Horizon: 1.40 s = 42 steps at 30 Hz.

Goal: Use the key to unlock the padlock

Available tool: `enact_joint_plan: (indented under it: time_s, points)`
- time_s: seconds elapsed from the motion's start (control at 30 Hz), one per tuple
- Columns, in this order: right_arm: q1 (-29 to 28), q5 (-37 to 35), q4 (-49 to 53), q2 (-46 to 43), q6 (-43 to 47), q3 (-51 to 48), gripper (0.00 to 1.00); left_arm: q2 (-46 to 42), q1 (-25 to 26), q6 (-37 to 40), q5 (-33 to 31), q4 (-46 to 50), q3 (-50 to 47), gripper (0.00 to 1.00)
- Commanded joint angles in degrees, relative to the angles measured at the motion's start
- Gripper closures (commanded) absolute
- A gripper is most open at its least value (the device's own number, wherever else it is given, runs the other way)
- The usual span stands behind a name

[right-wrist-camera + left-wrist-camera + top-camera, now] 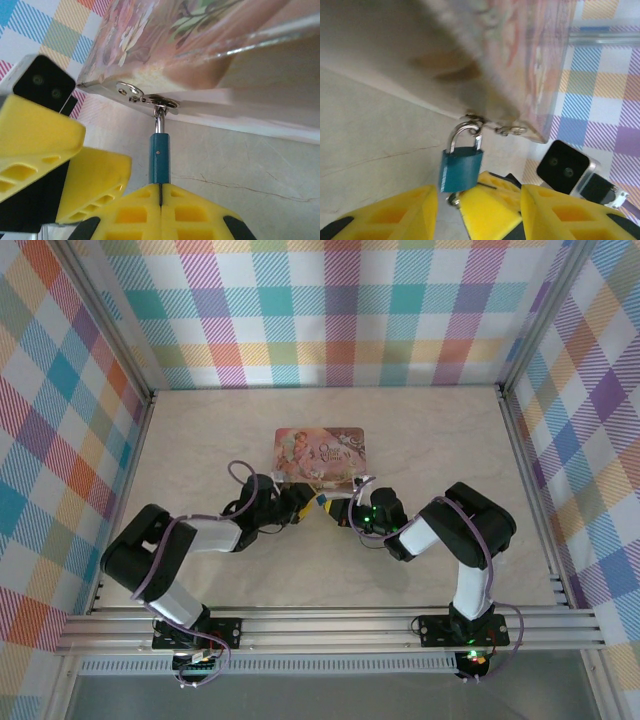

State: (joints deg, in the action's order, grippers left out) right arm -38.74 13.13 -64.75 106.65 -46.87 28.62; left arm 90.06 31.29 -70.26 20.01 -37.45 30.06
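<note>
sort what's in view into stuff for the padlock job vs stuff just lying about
For the job:
padlock, hanging from a clasp
right gripper, jaws shut at the padlock's bottom end
left gripper, jaws open near it
key, too small to make out

Lying about:
pink tin, which only bears that clasp

A pale, faintly veined table point(200, 440) carries one flat pink illustrated tin point(320, 453), which lies near the table's middle with its long sides running left to right.
</note>
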Motion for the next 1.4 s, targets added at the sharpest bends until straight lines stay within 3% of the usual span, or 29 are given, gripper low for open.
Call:
enact_joint_plan:
  time_s: [0.0,0.2,0.87,1.37]
  points:
    - [-0.63,0.94,-1.35,-1.43,-0.91,1.82,1.00,-4.95,1.29,1.17,-6.74,2.43,-1.99,0.50]
    - [-0.69,1.00,-1.30,-1.09,-1.29,2.14,1.00,-5.30,2.10,-0.44,-7.06,1.10,-2.43,0.48]
    - [-1.00,1.09,-0.20,-0.86,-1.47,2.76,1.00,11.50,4.13,-11.33,-8.50,-21.87,-2.26,0.53]
    - [-1.07,1.02,0.26,-0.79,-2.32,3.28,1.00,16.68,4.09,-13.50,-10.30,-28.55,-0.82,0.54]
